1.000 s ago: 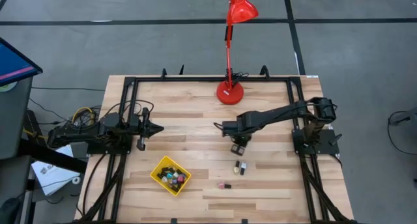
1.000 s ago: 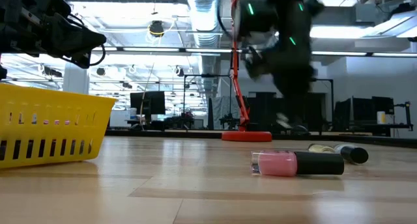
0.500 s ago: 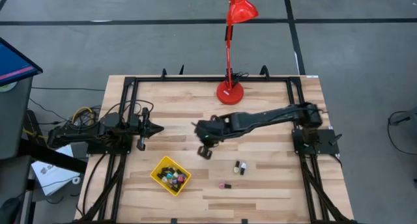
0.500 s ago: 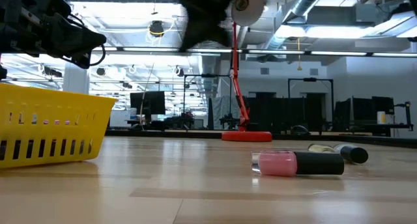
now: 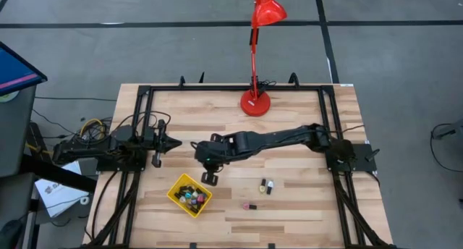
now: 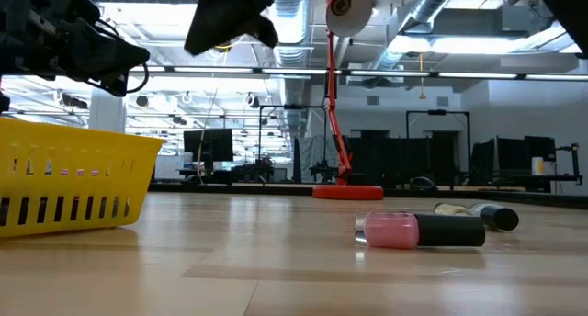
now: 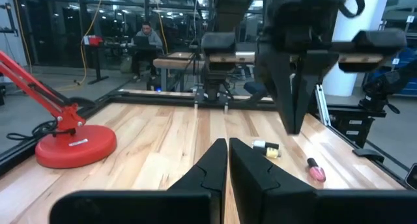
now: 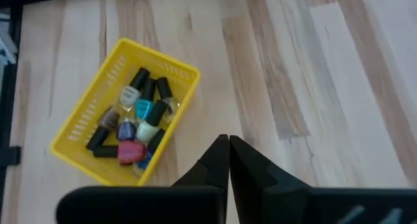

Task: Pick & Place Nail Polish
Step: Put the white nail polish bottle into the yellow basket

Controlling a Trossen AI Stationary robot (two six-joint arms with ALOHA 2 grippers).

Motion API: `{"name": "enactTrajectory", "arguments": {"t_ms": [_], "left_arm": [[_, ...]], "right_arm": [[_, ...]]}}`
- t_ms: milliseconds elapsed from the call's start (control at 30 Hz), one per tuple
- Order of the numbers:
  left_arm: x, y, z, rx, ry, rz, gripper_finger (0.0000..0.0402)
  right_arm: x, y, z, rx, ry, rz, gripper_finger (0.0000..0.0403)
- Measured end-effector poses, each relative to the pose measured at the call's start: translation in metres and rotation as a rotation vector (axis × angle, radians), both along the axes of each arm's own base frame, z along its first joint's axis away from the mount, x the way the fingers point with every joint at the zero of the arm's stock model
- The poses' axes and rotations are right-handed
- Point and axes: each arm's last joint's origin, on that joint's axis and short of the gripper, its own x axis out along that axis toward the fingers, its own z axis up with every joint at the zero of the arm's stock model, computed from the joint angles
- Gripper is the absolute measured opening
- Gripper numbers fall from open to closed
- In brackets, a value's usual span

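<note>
The right gripper (image 5: 207,176), fingers pressed together and holding nothing, is hovering just beside the yellow tray (image 5: 176,195) holding most nail polish bottles (image 8: 137,126), while three bottles (image 5: 266,185) are lying on the bench (image 5: 289,213) well apart from the tray.

bright, even light falls from ceiling strip lights (image 6: 478,42) over the pale bench (image 5: 289,205), with only soft, short shadows. from bench height those lights glare white and the near bench blurs. the right gripper (image 6: 230,17) is a smeared dark shape.

Nail polish bottles (image 8: 133,129) heaped in tray — three (image 5: 265,186) loose
</note>
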Motion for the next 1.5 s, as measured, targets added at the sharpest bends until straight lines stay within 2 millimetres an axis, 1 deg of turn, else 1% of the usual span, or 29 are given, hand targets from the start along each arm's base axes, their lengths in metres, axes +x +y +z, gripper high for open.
{"name": "enactTrajectory", "arguments": {"t_ms": [67,167,267,333,400,500,633,767,867,967,1033,1100,1167,1233,1367,1433,1500], "left_arm": [[0.0,0.0,0.0,0.0,-0.001,0.0,0.0013],[0.0,0.0,0.0,0.0,-0.001,0.0,0.0013],[0.0,0.0,0.0,0.0,-0.001,0.001,0.0013],[0.0,0.0,0.0,0.0,-0.001,0.001,0.0013],[0.0,0.0,0.0,0.0,0.0,0.003,0.0013],[0.0,0.0,0.0,0.0,0.0,0.003,0.0013],[0.0,0.0,0.0,0.0,0.0,0.003,0.0013],[0.0,0.0,0.0,0.0,0.0,0.002,0.0013],[0.0,0.0,0.0,0.0,0.0,0.002,0.0013],[0.0,0.0,0.0,0.0,0.0,0.002,0.0013],[0.0,0.0,0.0,0.0,0.0,0.002,0.0013],[0.0,0.0,0.0,0.0,-0.001,0.002,0.0013],[0.0,0.0,0.0,0.0,-0.001,0.002,0.0013],[0.0,0.0,0.0,0.0,-0.001,0.002,0.0013],[0.0,0.0,0.0,0.0,-0.001,0.002,0.0013],[0.0,0.0,0.0,0.0,-0.001,0.002,0.0013],[0.0,0.0,0.0,0.0,-0.001,0.002,0.0013]], "right_arm": [[-0.003,0.0,0.007,0.001,-0.015,0.001,0.0002],[-0.013,-0.003,0.023,-0.021,-0.017,-0.026,0.0001],[-0.029,-0.007,0.038,-0.055,0.024,-0.077,0.0008],[-0.04,-0.01,0.044,-0.066,0.07,-0.117,0.0023],[-0.053,-0.012,0.05,-0.061,0.13,-0.16,0.0047],[-0.073,-0.015,0.058,-0.059,0.229,-0.22,0.0096],[-0.09,-0.01,0.057,-0.084,0.337,-0.286,0.0176],[-0.101,-0.001,0.046,-0.09,0.43,-0.341,0.0245],[-0.105,0.005,0.028,-0.081,0.509,-0.367,0.0269],[-0.108,0.009,0.009,-0.027,0.582,-0.415,0.0275],[-0.111,0.011,-0.004,0.012,0.636,-0.477,0.0275],[-0.115,0.016,-0.017,0.022,0.676,-0.536,0.0275],[-0.122,0.021,-0.025,0.05,0.693,-0.587,0.0275],[-0.13,0.026,-0.03,0.105,0.675,-0.634,0.0275],[-0.153,0.032,-0.044,0.207,0.63,-0.746,0.0276],[-0.165,0.031,-0.054,0.24,0.612,-0.81,0.0276],[-0.173,0.03,-0.065,0.282,0.593,-0.857,0.0276]]}}
